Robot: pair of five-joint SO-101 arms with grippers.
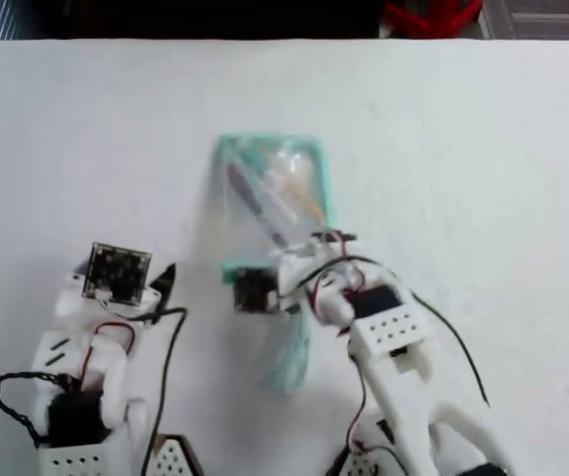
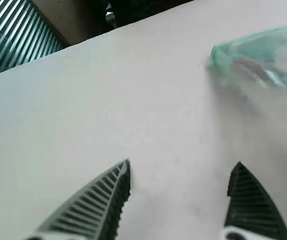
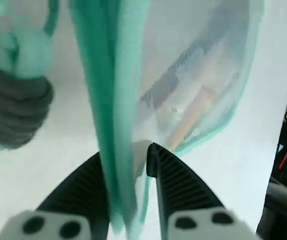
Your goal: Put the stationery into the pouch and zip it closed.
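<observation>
A clear pouch (image 1: pixel 270 193) with teal edging lies at the table's middle, with pens (image 1: pixel 253 198) inside it. My right gripper (image 1: pixel 294 270) sits over its near end. In the right wrist view the right gripper (image 3: pixel 126 165) is shut on the pouch's teal zipper edge (image 3: pixel 111 100). The pens (image 3: pixel 193 95) show through the clear side, and a teal loop with a dark grey ribbed pull (image 3: pixel 18 107) hangs beside the edge. My left gripper (image 1: pixel 163 285) rests to the left of the pouch, apart from it. The left gripper (image 2: pixel 182 172) is open over bare table, with the pouch (image 2: pixel 263 50) farther off.
The white table (image 1: pixel 483 149) stretches wide on both sides of the pouch. Its far edge meets a dark background. A teal strip of the pouch (image 1: pixel 289 362) trails toward the near side between the two arms.
</observation>
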